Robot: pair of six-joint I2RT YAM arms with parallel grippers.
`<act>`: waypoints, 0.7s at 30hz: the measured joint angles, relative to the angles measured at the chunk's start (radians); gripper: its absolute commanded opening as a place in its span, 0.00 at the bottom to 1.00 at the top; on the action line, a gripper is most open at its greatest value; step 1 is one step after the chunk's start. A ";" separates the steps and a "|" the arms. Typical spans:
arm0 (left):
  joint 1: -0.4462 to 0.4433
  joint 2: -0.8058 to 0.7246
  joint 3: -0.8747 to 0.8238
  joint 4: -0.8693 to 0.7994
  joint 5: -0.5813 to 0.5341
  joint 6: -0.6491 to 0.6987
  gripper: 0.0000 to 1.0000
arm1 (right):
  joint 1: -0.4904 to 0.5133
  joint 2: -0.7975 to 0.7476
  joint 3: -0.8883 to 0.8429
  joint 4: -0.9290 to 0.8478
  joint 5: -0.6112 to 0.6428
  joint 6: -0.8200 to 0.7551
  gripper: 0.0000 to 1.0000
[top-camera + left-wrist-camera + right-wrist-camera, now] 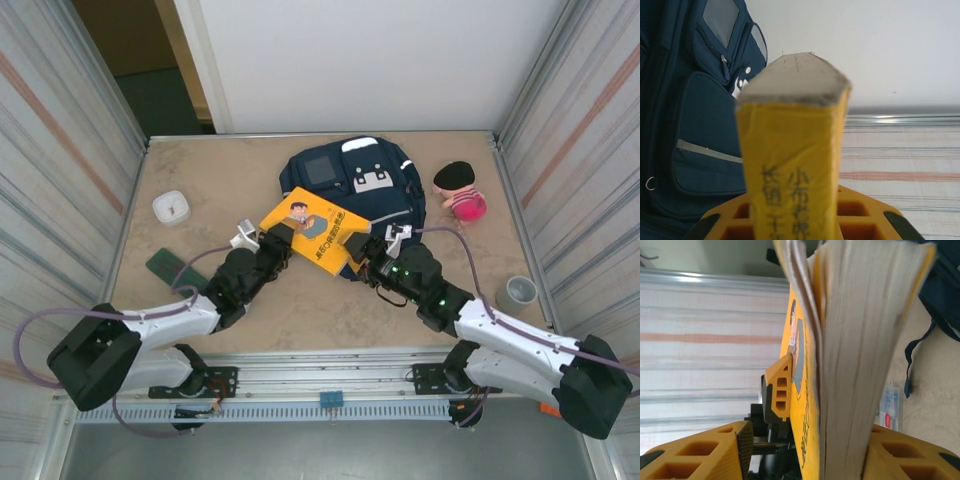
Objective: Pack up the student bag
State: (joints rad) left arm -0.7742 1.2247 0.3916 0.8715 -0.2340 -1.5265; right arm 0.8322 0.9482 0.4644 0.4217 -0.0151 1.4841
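The student bag (350, 175), navy with a white patch and a square window pocket, lies flat at the back middle of the table; its side pocket fills the left of the left wrist view (695, 115). A yellow book (315, 228) hangs tilted over the bag's near edge, between both grippers. My left gripper (275, 240) is shut on the book's left end, whose spine (792, 150) stands between the orange fingers (860, 220). My right gripper (365, 250) is open around the book's right end (850, 365). Its left pad (742, 440) stands apart from the cover, and its right finger (900, 450) lies by the pages.
A pink doll with a black hat (460, 192) sits right of the bag. A white dish (172, 207) and a dark green flat thing (170, 265) lie at the left. A grey cup (518, 292) stands at the right. Pale striped walls close both sides.
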 measured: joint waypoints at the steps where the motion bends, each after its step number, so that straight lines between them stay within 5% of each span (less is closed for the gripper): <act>1: 0.000 0.008 0.001 0.007 0.000 -0.005 0.00 | 0.005 0.014 0.000 0.014 0.012 0.002 0.52; 11: -0.006 0.047 0.010 0.024 0.005 -0.016 0.00 | 0.008 0.126 0.011 0.077 0.014 0.021 0.40; 16: -0.006 0.047 0.014 0.032 0.003 -0.023 0.00 | -0.021 0.199 0.032 0.132 -0.027 0.032 0.16; 21: -0.006 0.046 0.019 0.003 -0.006 -0.024 0.38 | -0.088 0.216 0.033 0.163 -0.129 0.027 0.00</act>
State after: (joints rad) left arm -0.7807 1.2705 0.4107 0.8745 -0.2398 -1.5501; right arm 0.7441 1.1645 0.4976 0.5846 -0.1436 1.5112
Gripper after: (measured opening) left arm 0.289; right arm 0.176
